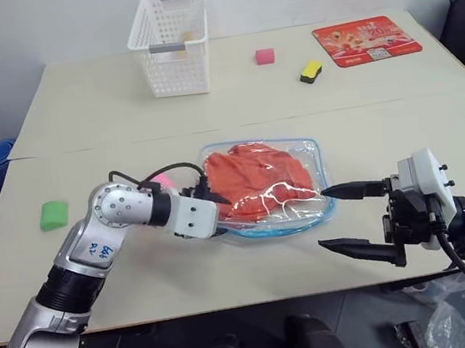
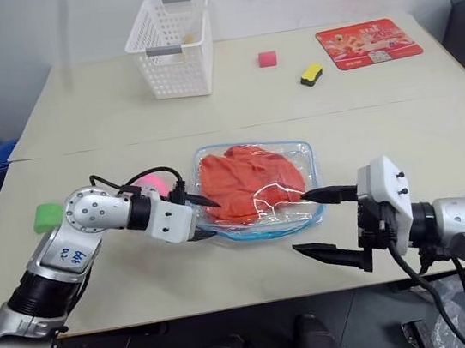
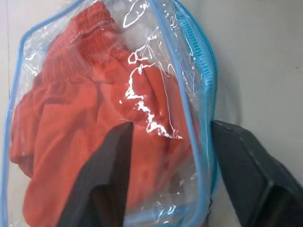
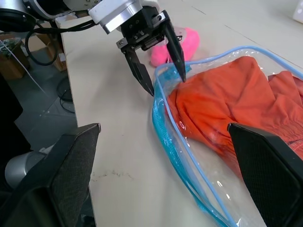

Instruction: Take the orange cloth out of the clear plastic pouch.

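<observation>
A: Head views?
B: Clear plastic pouch (image 1: 271, 188) flat mid-table (image 1: 120, 112), orange cloth (image 1: 255, 179) inside. My right gripper (image 1: 352, 219), jaws wide, at its right edge.
A: Wrist views?
B: My left gripper (image 4: 163, 66), jaws straddling the pouch's left edge, one finger over the cloth; not clamped that I can tell.

Lighting, as I see it: even, bright overhead light; soft shadows on the table (image 1: 229, 270); white glare streaks on the clear plastic pouch (image 3: 151, 104); wrist-view fingertips blurred.
</observation>
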